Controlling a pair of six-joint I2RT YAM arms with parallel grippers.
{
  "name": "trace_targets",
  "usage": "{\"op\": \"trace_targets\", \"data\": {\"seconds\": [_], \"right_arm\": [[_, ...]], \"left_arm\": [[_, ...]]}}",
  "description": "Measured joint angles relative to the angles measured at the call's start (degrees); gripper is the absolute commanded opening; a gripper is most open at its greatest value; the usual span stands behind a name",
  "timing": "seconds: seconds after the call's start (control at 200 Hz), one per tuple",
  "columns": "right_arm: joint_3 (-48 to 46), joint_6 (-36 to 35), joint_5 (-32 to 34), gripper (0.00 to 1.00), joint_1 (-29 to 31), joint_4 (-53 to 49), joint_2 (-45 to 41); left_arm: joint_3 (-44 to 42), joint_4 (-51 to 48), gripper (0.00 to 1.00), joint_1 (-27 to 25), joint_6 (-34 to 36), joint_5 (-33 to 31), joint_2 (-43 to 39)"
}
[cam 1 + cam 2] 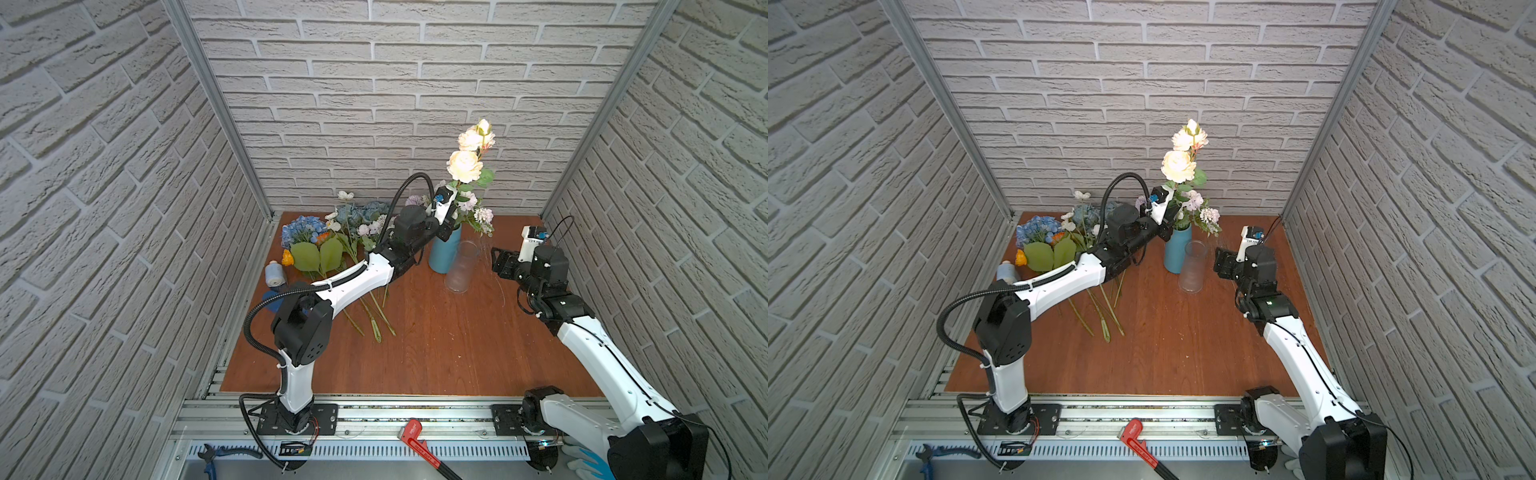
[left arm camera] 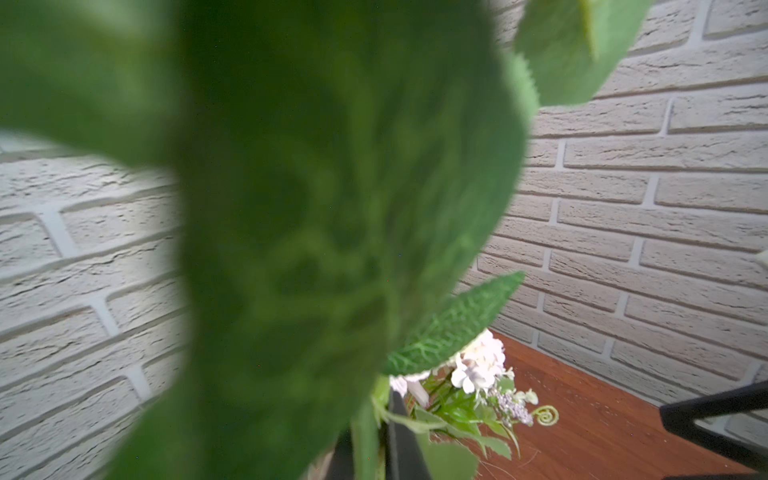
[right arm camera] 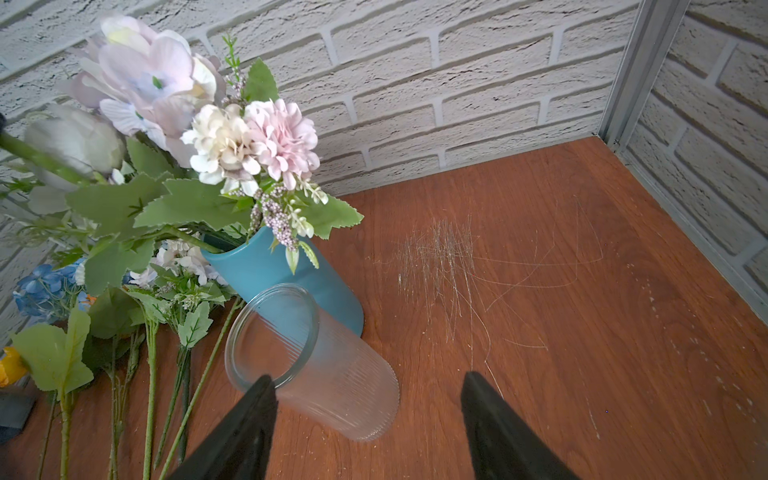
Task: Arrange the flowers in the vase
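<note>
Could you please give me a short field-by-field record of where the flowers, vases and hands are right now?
blue vase: upright, holds lilac-white blooms
glass vase: upright beside the blue vase, empty
cream roses: standing tall above the blue vase; foot of stem hidden
left hand: shut on the cream roses' stem, at the blue vase's mouth
right hand: open, holding nothing, near the glass vase
loose flowers: lying on the table, left of both vases
</note>
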Motion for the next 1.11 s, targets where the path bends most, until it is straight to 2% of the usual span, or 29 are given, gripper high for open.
{"op": "trace_targets", "data": {"seconds": [0.02,0.15,0.23,0.32,0.425,0.79,1.105], "right_arm": [[0.0,0.0,0.0,0.71,0.0,0.0,0.0],[0.0,0.0,-0.2,0.71,0.0,0.1,0.2],[0.0,0.0,-0.4,0.71,0.0,0.2,0.5],[0.0,0.0,-1.0,0.72,0.0,0.5,1.0],[0.0,0.0,-1.6,0.73,0.0,0.8,1.2],[0.0,-0.7,-3.8,0.75,-0.6,3.0,2.7],[3.7,2.3,-11.3,0.73,-8.4,5.3,10.8]], "left_arm": [[-0.1,0.0,0.00,0.0,0.0,0.0,0.1],[-2.1,2.3,0.17,-0.3,0.0,0.0,0.1],[-4.3,3.6,0.51,-0.7,0.1,-0.1,0.0],[-6.6,3.7,0.81,-1.4,-0.3,-0.1,0.0],[-8.6,3.5,0.98,-2.3,-0.8,-0.3,-1.0],[-15.8,1.8,0.98,-2.8,-4.8,-3.0,-12.7],[-29.9,-1.6,0.98,-0.4,-11.0,-6.7,-22.6]]}}
